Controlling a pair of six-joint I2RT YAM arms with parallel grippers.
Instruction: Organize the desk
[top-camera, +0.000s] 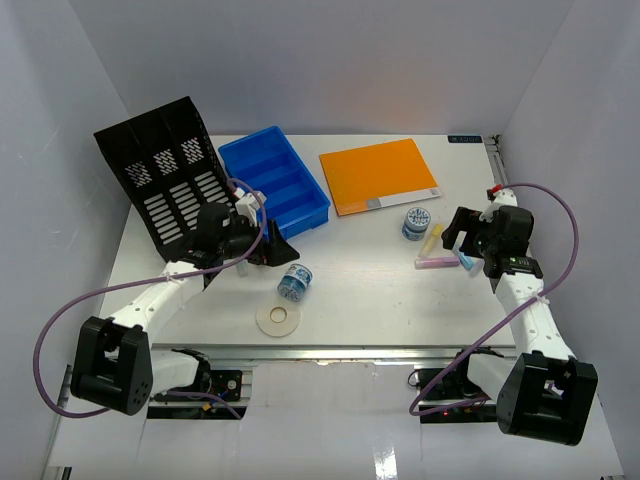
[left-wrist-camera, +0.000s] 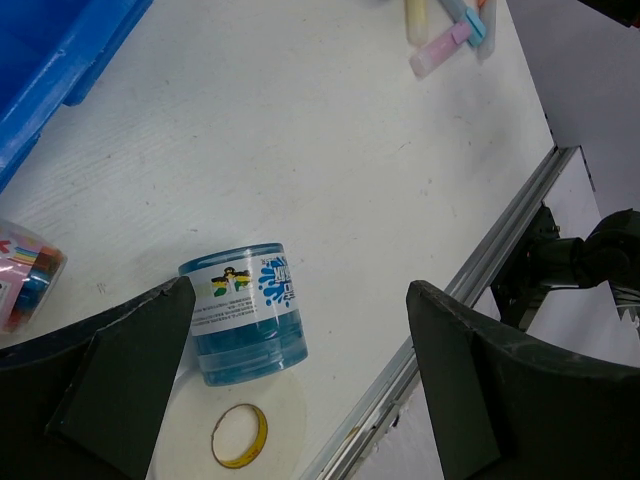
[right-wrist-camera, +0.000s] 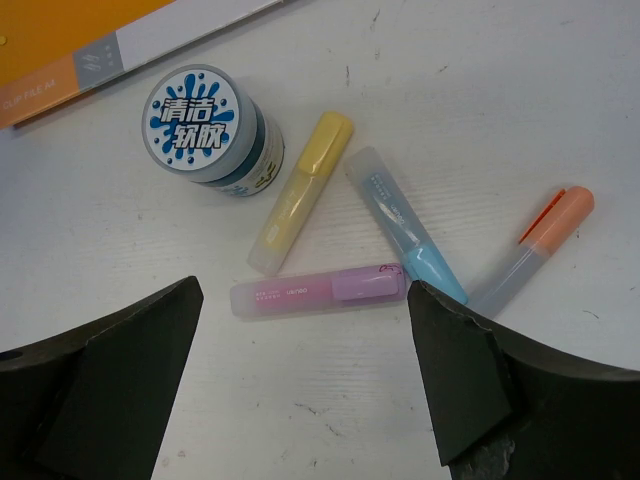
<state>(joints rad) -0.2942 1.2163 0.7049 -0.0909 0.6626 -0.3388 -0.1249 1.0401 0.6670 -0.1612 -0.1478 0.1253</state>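
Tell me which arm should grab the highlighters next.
Right. The right gripper, open, hangs directly over the highlighters; the left gripper is across the desk, above the lying blue jar.

My left arm (top-camera: 150, 298) and right arm (top-camera: 535, 320) look alike: white links between chunky black joint housings. A purple cable loops beside each, the left cable (top-camera: 40, 355) and the right cable (top-camera: 577, 235) (a small red tab (top-camera: 491, 191) sits by it). The fingers (left-wrist-camera: 120, 390) are matte black wedges.
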